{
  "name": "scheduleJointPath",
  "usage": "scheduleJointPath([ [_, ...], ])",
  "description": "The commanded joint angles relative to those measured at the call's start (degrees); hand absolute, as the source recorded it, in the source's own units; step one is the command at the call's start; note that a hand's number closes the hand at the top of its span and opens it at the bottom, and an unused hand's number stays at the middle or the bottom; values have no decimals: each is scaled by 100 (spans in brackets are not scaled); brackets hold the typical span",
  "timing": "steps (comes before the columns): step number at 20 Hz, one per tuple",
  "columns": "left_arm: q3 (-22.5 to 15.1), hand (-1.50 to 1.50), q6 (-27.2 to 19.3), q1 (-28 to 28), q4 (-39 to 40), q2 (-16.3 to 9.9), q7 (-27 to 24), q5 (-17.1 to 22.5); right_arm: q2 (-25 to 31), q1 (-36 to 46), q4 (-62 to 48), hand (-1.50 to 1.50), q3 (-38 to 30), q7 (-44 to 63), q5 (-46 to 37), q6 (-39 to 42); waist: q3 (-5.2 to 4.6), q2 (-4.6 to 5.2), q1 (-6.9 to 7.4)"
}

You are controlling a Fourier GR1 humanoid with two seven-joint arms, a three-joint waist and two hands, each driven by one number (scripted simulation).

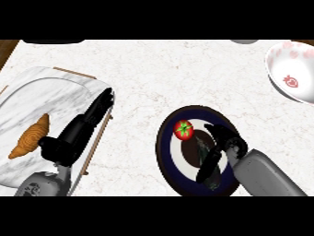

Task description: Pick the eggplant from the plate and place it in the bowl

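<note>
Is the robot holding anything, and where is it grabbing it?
The right hand is down over the eggplant on the plate, fingers curled at it. Whether it grips, and where, cannot be told. The left hand holds nothing.

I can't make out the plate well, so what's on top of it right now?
On the plate lie a tomato and a dark eggplant. The right hand hangs over the eggplant, hiding most of it.
</note>
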State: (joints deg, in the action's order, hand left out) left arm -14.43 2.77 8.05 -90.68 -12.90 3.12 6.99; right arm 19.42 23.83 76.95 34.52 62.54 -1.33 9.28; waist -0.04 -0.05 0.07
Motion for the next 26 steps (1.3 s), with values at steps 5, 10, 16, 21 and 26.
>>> scheduleJointPath([
  [5,31,0,85,-170,-102,188,14,-272,-346,-197,-660,-150,-292,-209,-578,175,4,5,14],
  [10,-62,0,59,-636,-448,269,-27,-432,-496,-321,-777,150,-451,-935,-884,99,5,3,34],
  [16,228,0,185,-177,122,432,-169,-381,-605,-258,-825,150,-602,-1130,-1495,-42,3,10,7],
  [21,192,0,328,-305,-9,266,-78,-331,663,-181,-153,150,-8,-3320,-1852,849,13,-13,45],
  [26,274,0,213,-149,-29,350,7,-301,1880,-68,746,150,786,-5563,-2681,994,30,-48,-35],
])
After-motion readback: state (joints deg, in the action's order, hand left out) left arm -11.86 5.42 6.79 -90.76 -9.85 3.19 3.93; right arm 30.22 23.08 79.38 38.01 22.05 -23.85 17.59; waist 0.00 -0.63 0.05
